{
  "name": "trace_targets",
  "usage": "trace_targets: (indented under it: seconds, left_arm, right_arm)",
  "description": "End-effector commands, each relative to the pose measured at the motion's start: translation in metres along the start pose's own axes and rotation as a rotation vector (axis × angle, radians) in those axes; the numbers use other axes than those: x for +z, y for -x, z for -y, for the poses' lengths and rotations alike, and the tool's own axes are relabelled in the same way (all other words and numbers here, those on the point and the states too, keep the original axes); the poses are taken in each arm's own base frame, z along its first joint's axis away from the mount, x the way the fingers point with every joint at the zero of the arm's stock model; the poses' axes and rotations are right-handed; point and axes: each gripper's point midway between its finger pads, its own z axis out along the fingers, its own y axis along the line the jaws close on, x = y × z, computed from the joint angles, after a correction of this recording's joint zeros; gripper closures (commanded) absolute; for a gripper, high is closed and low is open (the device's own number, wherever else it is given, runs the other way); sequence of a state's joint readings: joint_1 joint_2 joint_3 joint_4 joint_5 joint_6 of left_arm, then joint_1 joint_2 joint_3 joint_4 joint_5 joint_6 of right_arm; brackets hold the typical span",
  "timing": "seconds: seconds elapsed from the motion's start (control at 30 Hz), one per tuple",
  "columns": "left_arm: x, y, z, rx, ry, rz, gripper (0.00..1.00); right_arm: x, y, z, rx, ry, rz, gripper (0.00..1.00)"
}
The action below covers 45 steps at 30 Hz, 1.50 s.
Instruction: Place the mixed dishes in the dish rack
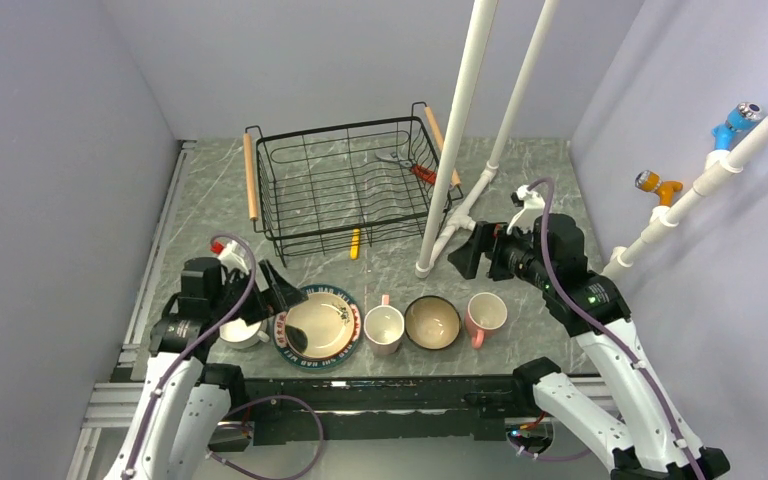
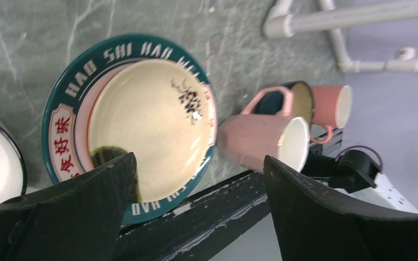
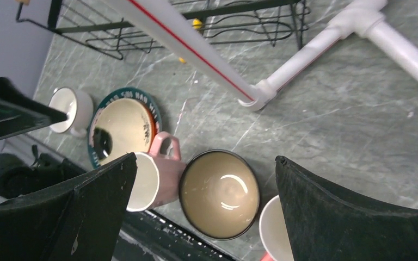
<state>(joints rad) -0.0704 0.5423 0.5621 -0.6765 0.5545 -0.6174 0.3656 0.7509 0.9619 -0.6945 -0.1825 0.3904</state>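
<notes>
Left gripper fingers wide, holding nothing, over plate with cream dish, lower left. Right gripper also wide, right of centre. Cup, mugs, bowl in the same bottom row on the table. Rack upper centre.

Passable: bare desk strip between open-topped dish rack and near-edge row of dishes.
Obstacles: two slanted white pipes rising just beside rack's right front corner; yellow tool at rack's front edge.
</notes>
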Motion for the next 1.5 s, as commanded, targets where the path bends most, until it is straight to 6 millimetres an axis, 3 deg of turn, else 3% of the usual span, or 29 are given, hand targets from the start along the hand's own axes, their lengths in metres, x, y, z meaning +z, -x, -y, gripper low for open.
trace_targets:
  seconds: [0.0, 0.17, 0.3, 0.63, 0.73, 0.83, 0.97, 1.47]
  left_arm:
    - [0.013, -0.004, -0.016, -0.022, 0.076, 0.007, 0.13]
    - [0.029, -0.028, -0.045, -0.046, 0.292, -0.104, 0.26]
    - [0.031, -0.033, -0.063, 0.027, 0.48, -0.107, 0.3]
    - [0.045, -0.048, -0.072, 0.077, 0.507, -0.128, 0.38]
    - [0.05, -0.052, -0.077, 0.088, 0.522, -0.147, 0.47]
    - [0.05, -0.05, -0.082, 0.109, 0.553, -0.143, 0.61]
    - [0.05, -0.049, -0.084, 0.131, 0.575, -0.134, 0.67]
    - [0.06, -0.062, -0.09, 0.151, 0.577, -0.203, 0.64]
  right_arm:
    - [0.001, 0.01, -0.025, 0.006, 0.139, 0.036, 0.0]
    - [0.008, 0.004, -0.028, 0.026, 0.165, 0.01, 0.0]
    - [0.011, 0.002, -0.031, 0.037, 0.182, 0.001, 0.0]
    - [0.018, -0.005, -0.027, 0.037, 0.171, -0.03, 0.0]
    - [0.02, -0.005, -0.027, 0.041, 0.173, -0.033, 0.0]
    - [0.022, -0.005, -0.026, 0.047, 0.17, -0.035, 0.0]
    - [0.023, -0.007, -0.026, 0.047, 0.169, -0.044, 0.0]
    - [0.031, -0.014, -0.025, 0.058, 0.176, -0.069, 0.0]
